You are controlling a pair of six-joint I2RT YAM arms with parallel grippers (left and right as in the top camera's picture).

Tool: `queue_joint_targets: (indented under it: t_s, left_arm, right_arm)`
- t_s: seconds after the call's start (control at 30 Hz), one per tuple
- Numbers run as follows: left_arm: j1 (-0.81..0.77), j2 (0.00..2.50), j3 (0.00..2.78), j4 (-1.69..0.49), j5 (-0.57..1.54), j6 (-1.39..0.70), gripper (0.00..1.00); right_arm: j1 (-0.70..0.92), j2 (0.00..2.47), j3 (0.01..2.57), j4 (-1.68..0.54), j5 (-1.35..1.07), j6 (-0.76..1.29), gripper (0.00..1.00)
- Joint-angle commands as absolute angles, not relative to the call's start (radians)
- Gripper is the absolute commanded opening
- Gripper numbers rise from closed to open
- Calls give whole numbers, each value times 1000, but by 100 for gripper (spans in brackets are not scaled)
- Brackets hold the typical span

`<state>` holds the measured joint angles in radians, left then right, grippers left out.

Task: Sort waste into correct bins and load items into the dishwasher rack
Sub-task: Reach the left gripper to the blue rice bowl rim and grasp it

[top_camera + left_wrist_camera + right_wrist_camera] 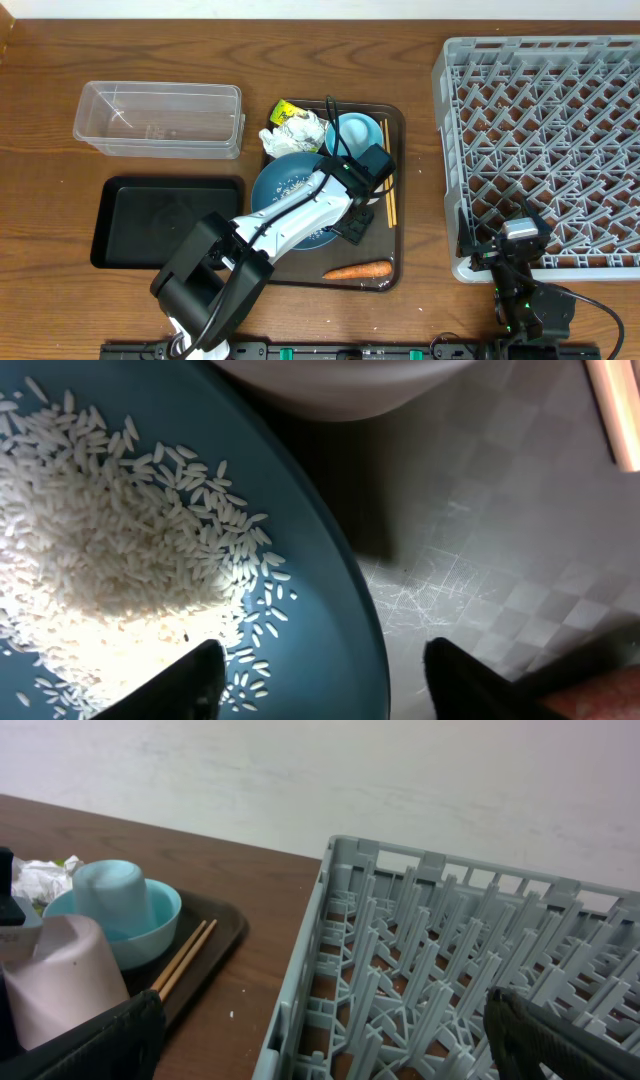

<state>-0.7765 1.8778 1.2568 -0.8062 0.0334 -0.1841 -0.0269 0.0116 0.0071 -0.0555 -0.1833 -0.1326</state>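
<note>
The dark-blue dish (283,187) holds loose white rice (110,550) on the brown serving tray (395,120). My left gripper (350,226) is open and straddles the dish's right rim (325,685), one finger over the rice, the other over the tray. A white cup (55,982) stands beside it. The light-blue cup (110,892) sits upside down in the light-blue bowl (355,133). Chopsticks (389,195), tissue (298,130), a yellow-green wrapper (283,111) and a carrot (357,270) lie on the tray. My right gripper (520,246) is open and empty over the grey rack's (545,120) front left corner.
The clear tub (160,120) stands at the back left, with the black tray (165,222) in front of it; both are empty. The rack takes up the right side of the table. Bare wood runs between the serving tray and the rack (250,990).
</note>
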Motion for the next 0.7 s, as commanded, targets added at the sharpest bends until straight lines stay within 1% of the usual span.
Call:
queue_joint_targets:
  t_s: [0.0, 0.1, 0.23, 0.37, 0.43, 0.53, 0.57, 0.67]
  left_arm:
    - [-788, 1878, 1260, -809, 14, -185, 63]
    - [-804, 1878, 1254, -808, 14, -184, 62]
    - [-813, 1878, 1254, -809, 14, -197, 55]
    - [-813, 1878, 1254, -809, 10, -197, 53]
    - [-813, 1878, 1254, -809, -2, -200, 47]
    - [-813, 1878, 1253, -809, -21, -200, 44]
    - [-813, 1878, 1253, -809, -21, -200, 42]
    - [-813, 1878, 1253, -809, -20, -200, 33]
  right_arm:
    - [-39, 6, 6, -60, -181, -139, 99]
    - [-39, 6, 6, -60, -181, -139, 99]
    - [-39, 6, 6, -60, -181, -139, 99]
    - [-39, 6, 6, -60, -181, -139, 99]
    - [-39, 6, 6, -60, -181, -139, 99]
    - [-39, 6, 6, -60, -181, -139, 99]
    - [-39, 6, 6, -59, -181, -139, 99]
    - [-39, 6, 6, -59, -181, -139, 99]
